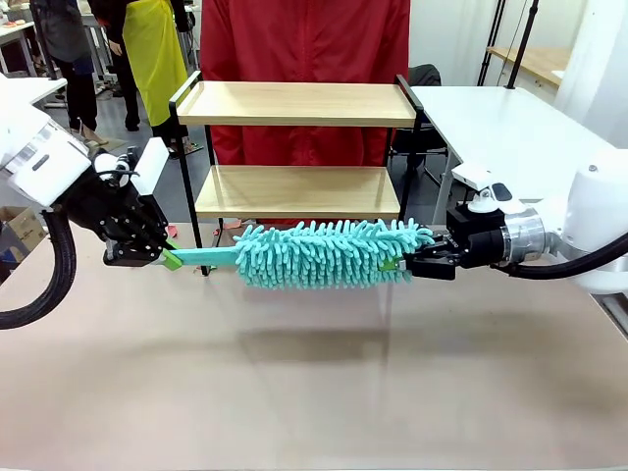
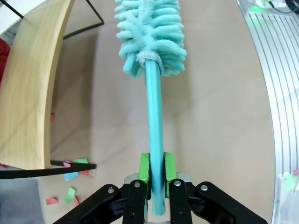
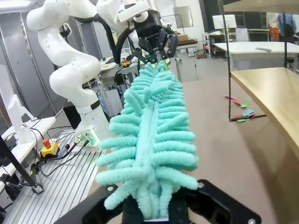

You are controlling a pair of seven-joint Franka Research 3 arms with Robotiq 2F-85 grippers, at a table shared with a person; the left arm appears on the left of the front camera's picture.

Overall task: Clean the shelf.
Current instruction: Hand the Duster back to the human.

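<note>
Both grippers carry my teal duster (image 1: 329, 253) level above the table (image 1: 314, 392): left gripper (image 1: 169, 257) flanks its handle with slightly parted pads, right gripper (image 1: 404, 263) is clamped on the fluffy tip. Behind it, the shelf (image 1: 294, 147) stands bare with scraps at its foot, so I judge wiping has most likely been done.

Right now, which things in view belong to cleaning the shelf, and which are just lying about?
Part of the job:
- shelf, two wooden boards in a black frame
- teal duster, held level in front of it
- left gripper, at the duster's handle
- right gripper, shut on its fluffy end
- coloured paper scraps by a shelf leg

Just lying about:
- white side table
</note>
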